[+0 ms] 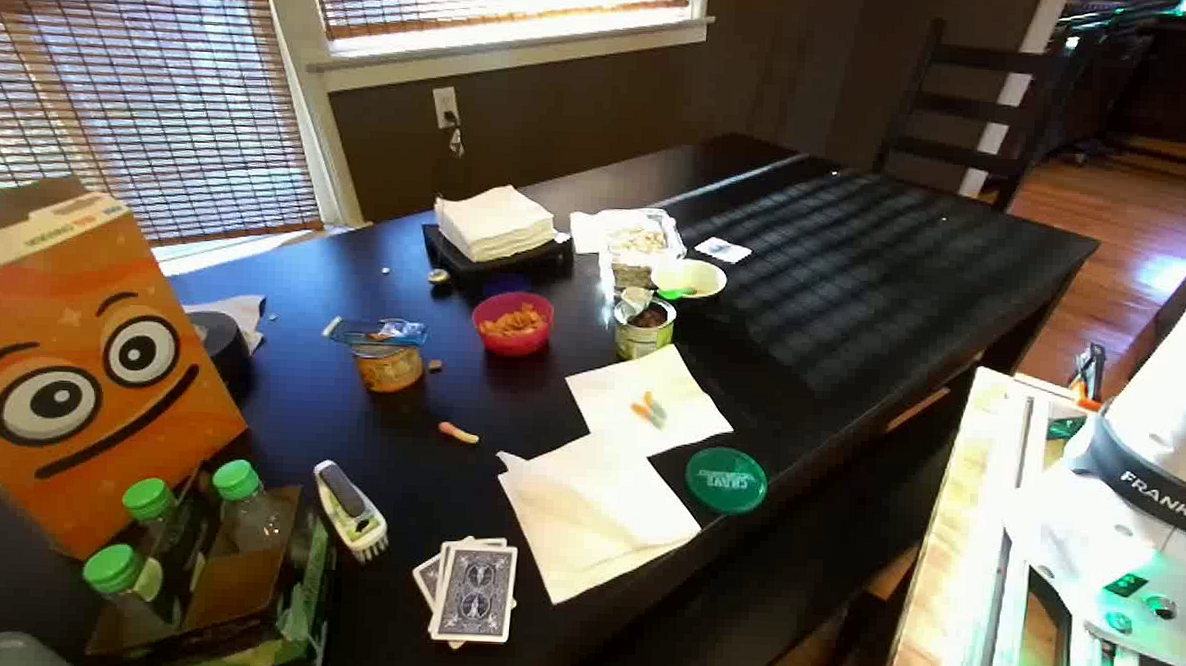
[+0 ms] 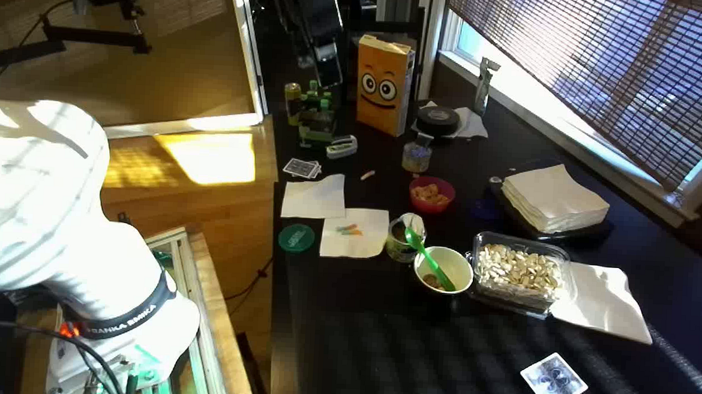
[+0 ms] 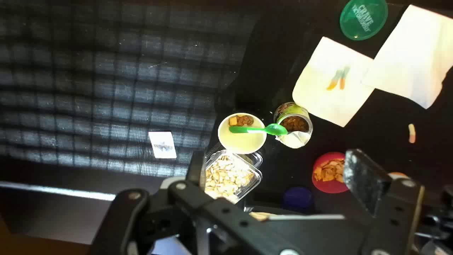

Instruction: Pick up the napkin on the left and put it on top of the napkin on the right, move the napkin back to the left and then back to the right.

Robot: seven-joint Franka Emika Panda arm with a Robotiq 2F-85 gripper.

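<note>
One creased white paper napkin [image 1: 594, 538] and one flatter white paper napkin [image 1: 616, 386] lie with their edges meeting on a long black table [image 1: 854, 314] in an exterior view; the flatter napkin bears two multicoloured gummy worms [image 1: 653, 411], while the creased napkin lies between a small pile of blue-backed playing cards [image 1: 477, 590] and a round green plastic lid [image 1: 727, 481]. At the left of that view stands a tall orange cardboard box [image 1: 90, 381] with a big-eyed cartoon face, the lettering along its top too small to read, and at the right a white robot arm [image 1: 1112, 586] wears a black band [image 1: 1152, 488] printed "FRANKA", the next word cut off. In an exterior view the band's "EMIKA" can be read, and a green plastic spoon [image 2: 431, 263] leans in a pale yellow bowl [image 2: 458, 266] just beside a clear plastic tub [image 2: 508, 298] of pale flat seeds [image 2: 518, 269]. The wrist view shows the black two-fingered gripper [image 3: 277, 171] with its fingers wide apart; both napkins lie at the upper right, beside the lid, whose white print gives "CRAVE" above a line too blurred to be sure of. A green-labelled can [image 3: 285, 108] sits just beside the flatter napkin, its label unreadable.
</note>
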